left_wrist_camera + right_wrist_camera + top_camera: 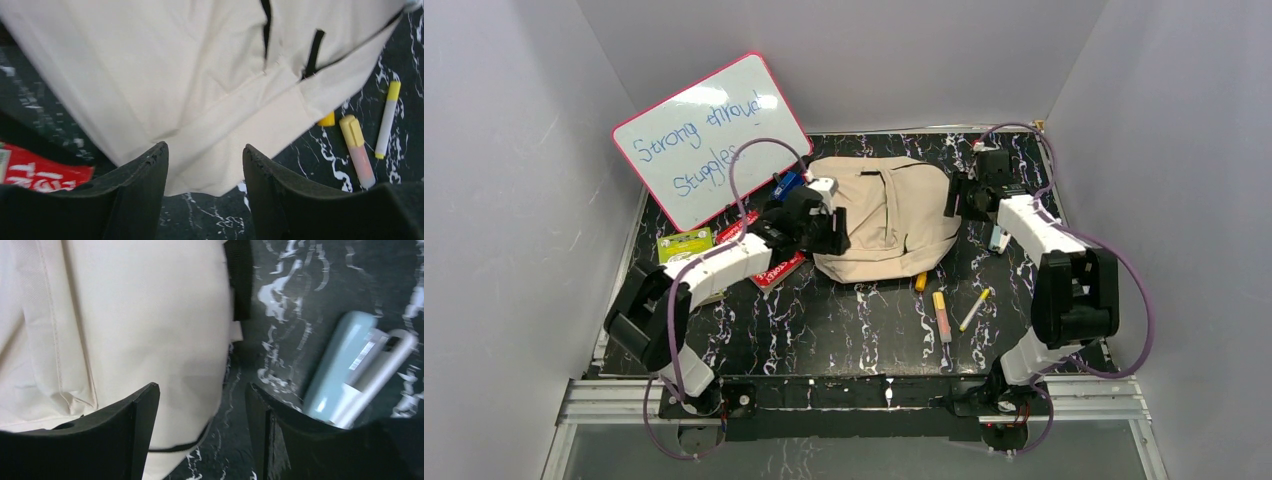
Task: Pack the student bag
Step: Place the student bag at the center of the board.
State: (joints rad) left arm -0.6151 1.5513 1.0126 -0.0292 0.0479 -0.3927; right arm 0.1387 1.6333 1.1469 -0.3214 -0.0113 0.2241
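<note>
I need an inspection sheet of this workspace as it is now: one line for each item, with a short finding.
Surface: black marbled table; no spill seen.
Job's things: student bag lies flat in the middle.
Clutter: green box, red packet and blue object by the left arm. Pink highlighter and yellow-white marker lie near the bag, and a yellow piece sits partly under its edge. Light blue and white stapler to its right.
Grippers: left gripper open over the bag's left edge; right gripper open at its right edge; neither holds anything.
Cables: a purple cable loops from each arm; no snag seen.
Surroundings: grey walls; handwritten whiteboard leaning at back left.
</note>
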